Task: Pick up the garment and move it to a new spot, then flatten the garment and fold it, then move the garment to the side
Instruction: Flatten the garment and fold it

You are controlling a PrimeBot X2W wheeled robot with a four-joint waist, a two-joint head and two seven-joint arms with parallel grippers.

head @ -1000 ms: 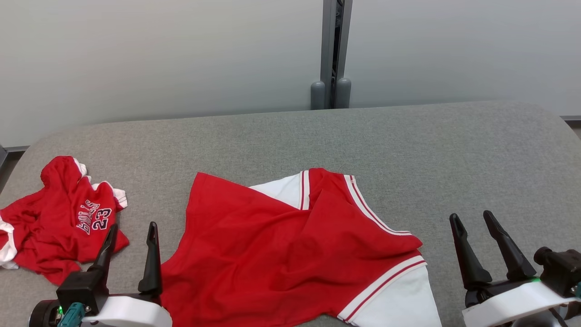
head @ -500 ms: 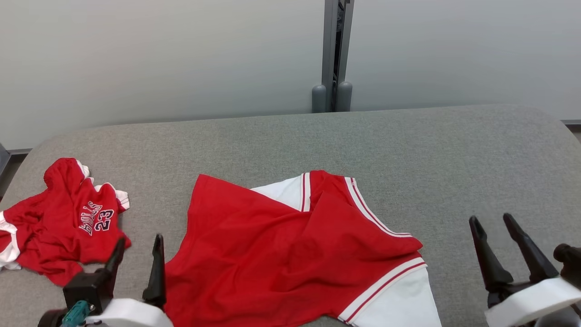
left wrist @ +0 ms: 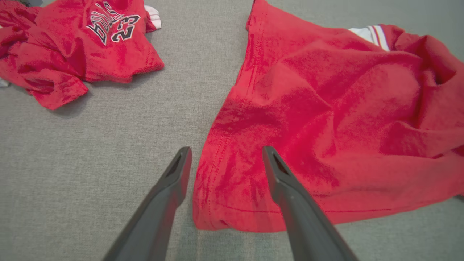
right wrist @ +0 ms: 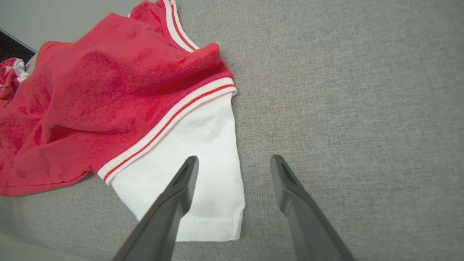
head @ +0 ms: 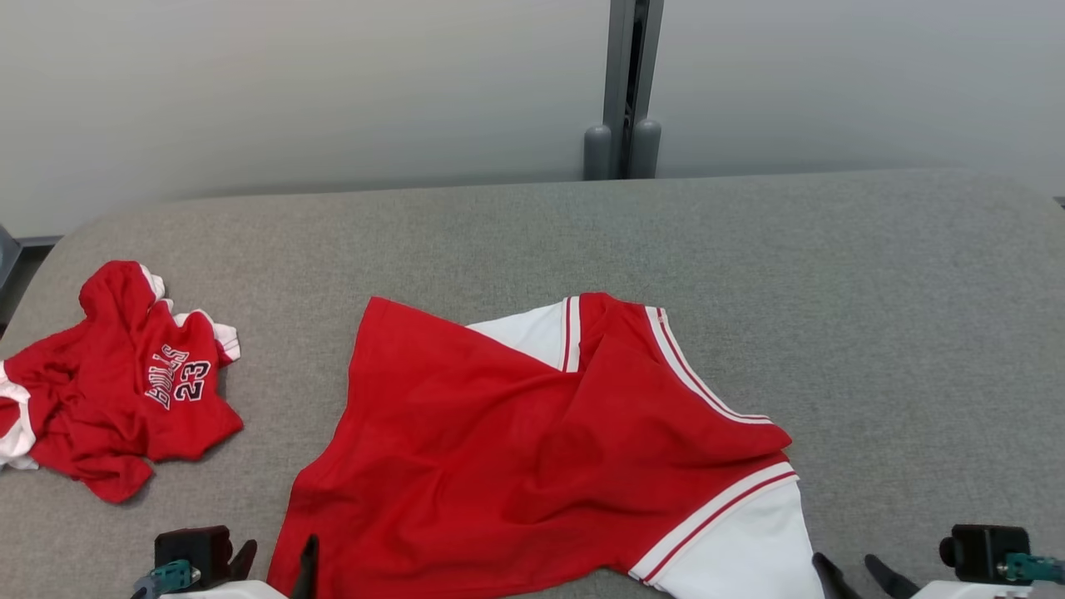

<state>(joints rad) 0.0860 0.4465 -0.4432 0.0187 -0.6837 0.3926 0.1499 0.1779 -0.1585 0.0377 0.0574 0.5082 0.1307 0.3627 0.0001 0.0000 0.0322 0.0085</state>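
Both arms have drawn back toward the robot in the head view, so the left end effector (head: 276,559) and right end effector (head: 844,567) now show little more than dark fingertips at the bottom edge; the camera itself has also shifted a little. Each end effector stands wide open and holds nothing.

Ahead of and between the two lies the red garment (head: 532,449), spread on the grey desk (head: 874,291) but rumpled, with its far part lapped over itself. A second jersey (head: 125,391) sits bunched well out to the left end effector's outer side.

The step in hand looks like flattening. To do it well, each end effector should probably come down astride an edge, not on mid-cloth: the left on the hem corner (left wrist: 214,203), the right on the white sleeve (right wrist: 203,159). They should pinch all layers together, then draw apart evenly so the creases run out without dragging the whole piece.

From the head view comes the overall outline and the lapped fold. The left wrist view adds that the hem corner already lies between its fingers. The right wrist view shows one finger over the sleeve and the other over bare desk, with the cuff edge between them.
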